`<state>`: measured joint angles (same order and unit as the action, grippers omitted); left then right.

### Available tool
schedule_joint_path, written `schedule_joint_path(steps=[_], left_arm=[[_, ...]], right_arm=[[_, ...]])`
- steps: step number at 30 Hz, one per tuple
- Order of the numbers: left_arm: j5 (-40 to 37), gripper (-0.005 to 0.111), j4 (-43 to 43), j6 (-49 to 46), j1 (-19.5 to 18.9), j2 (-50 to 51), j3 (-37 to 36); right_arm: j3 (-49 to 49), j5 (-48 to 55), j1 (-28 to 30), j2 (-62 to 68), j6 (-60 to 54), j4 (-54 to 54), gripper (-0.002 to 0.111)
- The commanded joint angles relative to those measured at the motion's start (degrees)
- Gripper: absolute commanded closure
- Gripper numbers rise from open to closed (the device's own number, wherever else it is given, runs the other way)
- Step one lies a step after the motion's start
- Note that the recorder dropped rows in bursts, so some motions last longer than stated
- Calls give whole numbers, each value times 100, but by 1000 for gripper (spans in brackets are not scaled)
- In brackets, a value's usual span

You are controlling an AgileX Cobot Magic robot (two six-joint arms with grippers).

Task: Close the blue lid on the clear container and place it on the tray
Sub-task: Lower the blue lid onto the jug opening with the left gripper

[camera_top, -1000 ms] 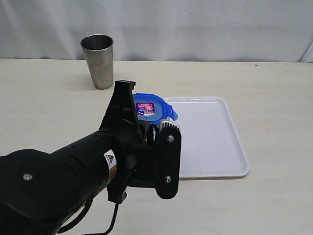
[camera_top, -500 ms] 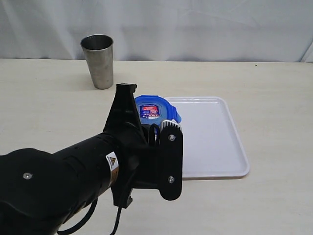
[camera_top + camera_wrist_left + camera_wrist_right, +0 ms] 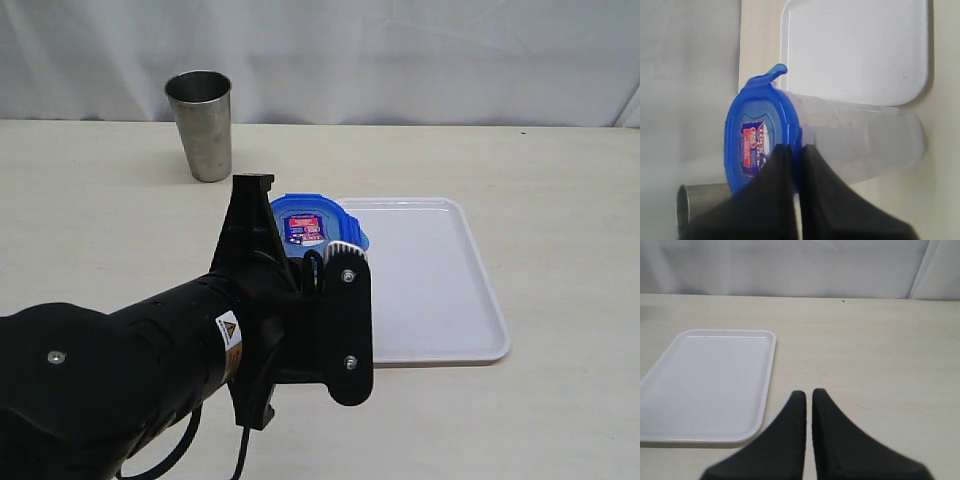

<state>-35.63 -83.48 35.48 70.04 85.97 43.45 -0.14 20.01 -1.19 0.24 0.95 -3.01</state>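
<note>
Fingers (image 3: 774,170) of left gripper (image 3: 793,147) press, clenched and empty, against the blue lid (image 3: 756,125) seated on the clear container (image 3: 860,145) beside the tray (image 3: 855,50); right gripper (image 3: 809,392) fingers clenched, empty, above the surface (image 3: 875,355).

Lids: one, the blue lid (image 3: 315,222), carrying one red-and-white sticker (image 3: 305,230). Containers: one, the clear container (image 3: 855,140). Trays: one, the white tray (image 3: 430,280). Cups: one, the steel cup (image 3: 203,125). Counters: one, the pale counter (image 3: 560,180) under everything.

Grippers: two, counted as the left gripper (image 3: 792,147) and the right gripper (image 3: 807,392). Two black fingers (image 3: 775,175) on the left, two more fingers (image 3: 795,430) on the right, four altogether.

Arms seen from the exterior camera: one black arm (image 3: 120,370), bearing one triangular warning label (image 3: 227,328). Backdrops: one white curtain (image 3: 400,50).
</note>
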Motion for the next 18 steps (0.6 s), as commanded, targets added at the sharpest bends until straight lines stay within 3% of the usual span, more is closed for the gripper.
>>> schedule_joint_path(steps=[1, 18], left_arm=[[166, 107, 127, 58, 36, -13, -12], [61, 107, 117, 58, 36, -13, -12]], right_arm=[[14, -26, 32, -24, -23, -43, 104], [14, -26, 32, -24, -23, -43, 104]])
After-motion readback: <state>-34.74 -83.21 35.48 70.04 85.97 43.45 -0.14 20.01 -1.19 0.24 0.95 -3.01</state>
